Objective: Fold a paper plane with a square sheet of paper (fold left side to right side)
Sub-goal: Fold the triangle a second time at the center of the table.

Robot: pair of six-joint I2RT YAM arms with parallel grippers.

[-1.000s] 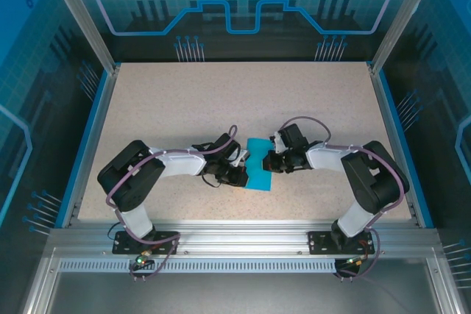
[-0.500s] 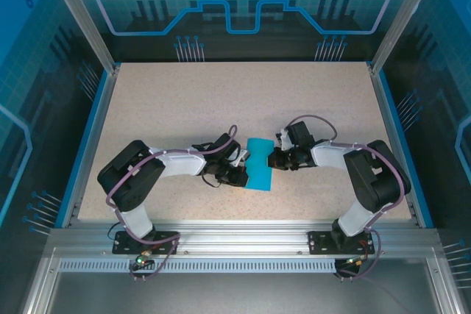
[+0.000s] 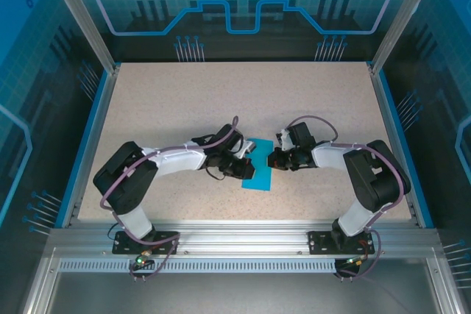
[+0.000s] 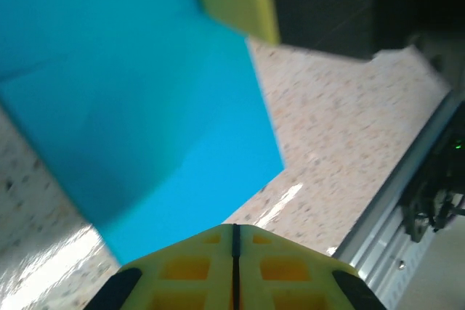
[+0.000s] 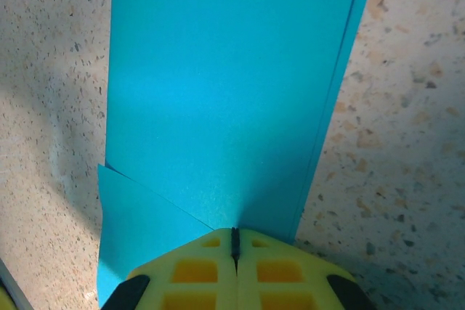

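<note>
Fixed camera above and behind the arms (image 3: 176, 159) looks down on the whole tabletop (image 3: 184, 101). Each wrist camera looks closely past its yellow fingers (image 4: 182, 270) at teal paper (image 5: 232, 92), shared by all views.

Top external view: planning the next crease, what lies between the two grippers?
Seen from above, the teal paper lies between the left gripper and the right gripper.

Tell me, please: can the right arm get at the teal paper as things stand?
Probably yes: the right arm has its shut jaws at the edge of the teal paper, with nothing between.
</note>
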